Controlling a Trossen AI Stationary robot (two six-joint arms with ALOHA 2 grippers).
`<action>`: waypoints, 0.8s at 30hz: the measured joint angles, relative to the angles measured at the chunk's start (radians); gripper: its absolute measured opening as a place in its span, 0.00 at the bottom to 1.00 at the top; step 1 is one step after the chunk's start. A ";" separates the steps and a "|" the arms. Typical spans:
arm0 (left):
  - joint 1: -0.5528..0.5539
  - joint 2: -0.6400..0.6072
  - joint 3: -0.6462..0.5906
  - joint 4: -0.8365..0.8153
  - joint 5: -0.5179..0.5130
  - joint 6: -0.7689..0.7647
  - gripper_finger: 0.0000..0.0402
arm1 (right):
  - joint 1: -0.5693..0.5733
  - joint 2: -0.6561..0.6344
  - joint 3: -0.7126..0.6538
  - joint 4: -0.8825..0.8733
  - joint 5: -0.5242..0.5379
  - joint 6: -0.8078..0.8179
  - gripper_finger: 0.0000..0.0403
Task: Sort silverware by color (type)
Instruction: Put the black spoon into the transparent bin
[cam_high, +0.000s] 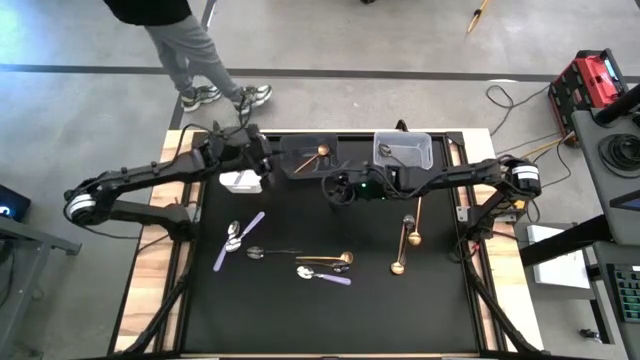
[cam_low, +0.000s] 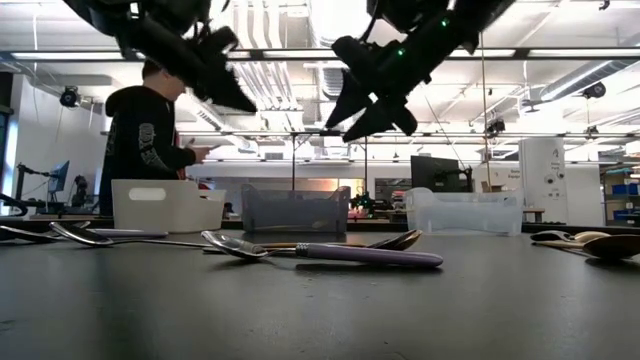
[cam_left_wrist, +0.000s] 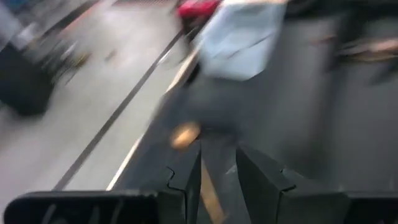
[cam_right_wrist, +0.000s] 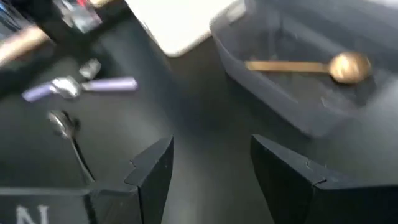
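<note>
Raised over the mat's far edge at about 11 o'clock, the left gripper (cam_high: 262, 160) pinches a gold spoon (cam_left_wrist: 208, 193) by its handle, apparently to drop it into the dark bin (cam_high: 310, 155), where another gold spoon (cam_high: 312, 160) already lies. The right gripper (cam_high: 333, 188), jaws wide and empty, hovers near centre, seemingly ready for its next pick. Unsorted silverware remains: lilac-handled spoons (cam_high: 238, 240) at 8 o'clock, gold ones (cam_high: 407, 240) at 4 o'clock.

Three bins (cam_high: 310, 155) (white, dark, clear).
</note>
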 joint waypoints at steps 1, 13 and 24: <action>-0.008 -0.003 -0.010 0.033 0.055 0.009 0.21 | 0.003 0.005 0.025 -0.062 0.000 0.008 0.51; -0.045 -0.007 -0.057 0.113 0.395 -0.040 0.21 | 0.066 0.016 0.115 -0.350 -0.049 -0.048 0.51; -0.178 -0.003 -0.057 0.112 0.394 -0.050 0.21 | 0.199 0.033 0.115 -0.348 -0.124 -0.066 0.51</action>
